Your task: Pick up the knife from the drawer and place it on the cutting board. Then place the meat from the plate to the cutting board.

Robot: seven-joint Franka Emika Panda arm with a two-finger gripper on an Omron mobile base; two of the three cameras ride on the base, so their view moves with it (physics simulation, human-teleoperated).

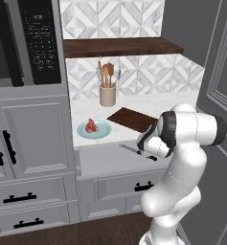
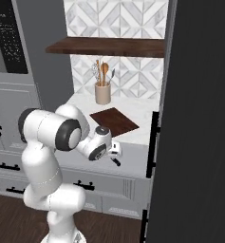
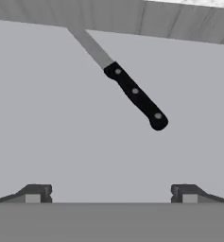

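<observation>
So my pincer [image 3: 111,194] hangs open over the knife [image 3: 132,90] in the drawer [image 1: 105,160]; board [image 1: 131,119] bare, meat [image 1: 91,126] unmoved.

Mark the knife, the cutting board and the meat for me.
knife [image 3: 136,93]: hand view, on its black handle.
cutting board [image 1: 130,118]: left base view, middle of the dark board top.
meat [image 1: 91,126]: left base view, on the red chunk on the plate.

My count: one knife [image 3: 132,90] in one open drawer [image 1: 105,160]; one cutting board [image 1: 131,118]; one plate [image 1: 94,129] bearing one meat chunk [image 1: 91,126]; one utensil crock [image 1: 107,95]; one wall shelf [image 1: 119,46].
</observation>
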